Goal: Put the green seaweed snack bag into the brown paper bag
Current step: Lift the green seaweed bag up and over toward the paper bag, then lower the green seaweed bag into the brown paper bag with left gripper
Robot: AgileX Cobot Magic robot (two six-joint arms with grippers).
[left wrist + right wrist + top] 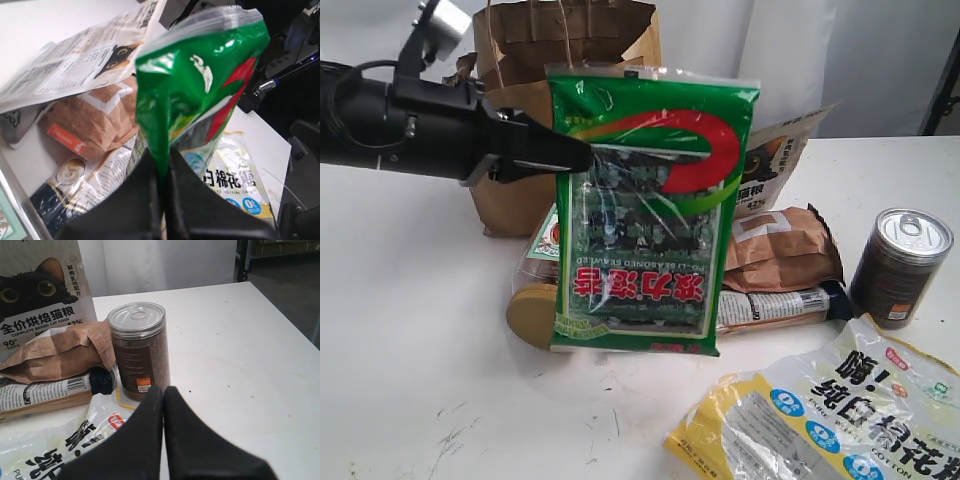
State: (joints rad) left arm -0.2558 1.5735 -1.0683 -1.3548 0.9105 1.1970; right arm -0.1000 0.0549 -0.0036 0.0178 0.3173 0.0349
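Two grippers: the left gripper (582, 155) pinches the green seaweed snack bag; the right gripper (164, 390) has its fingers pressed together with nothing between them.
Left gripper: its black fingers (145, 200) are clamped on one side edge of the packet, with the arm reaching in from the left of the exterior view.
Green seaweed snack bag (640, 210): hangs upright from that pinch with its print upside down, red swoosh uppermost and pink characters low. It is in front of the paper bag and outside it. Whether its lower edge touches the table cannot be told.
Brown paper bag (590, 35): stands upright at the back with its mouth open upward and string handles showing, partly hidden by the arm and the packet.
Right gripper: seen only in the right wrist view, held back from the can and pointing toward it and the bare table to its right, with the marshmallow bag (75, 440) off to the left.
Can: clear-walled with a silver pull-tab lid, upright on the white table (420, 350).
Small brown pouch (780, 250): crumpled, lying on a long printed pack (775, 305).
Cat food bag (775, 165): behind the pouch, leaning, black cat on its face.
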